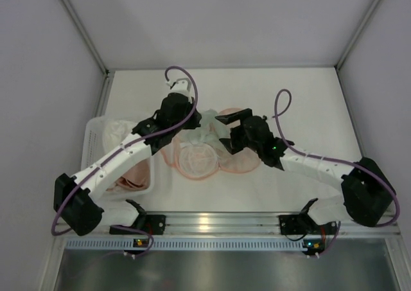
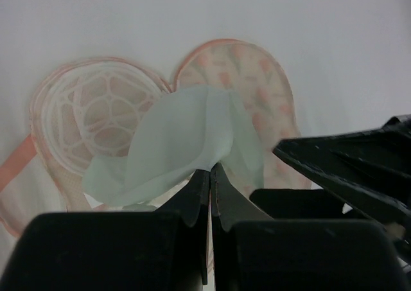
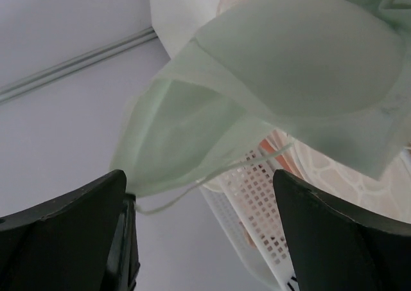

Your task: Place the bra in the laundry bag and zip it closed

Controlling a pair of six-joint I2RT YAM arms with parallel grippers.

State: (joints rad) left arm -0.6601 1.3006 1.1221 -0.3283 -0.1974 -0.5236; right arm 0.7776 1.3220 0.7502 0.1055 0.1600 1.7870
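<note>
We see a plain white table (image 1: 302,105). Near its middle the laundry bag (image 1: 196,161) lies flat, a peanut-shaped case with a pink rim. In the left wrist view one of its lobes shows a white lattice under pink mesh and the other a cream-peach floral print. At the table's left edge, just beside the bag, stands a white rectangular plastic basket (image 1: 90,143) with perforated walls, holding pale pink fabric (image 1: 131,177). We cannot tell whether bag and basket touch.
</note>
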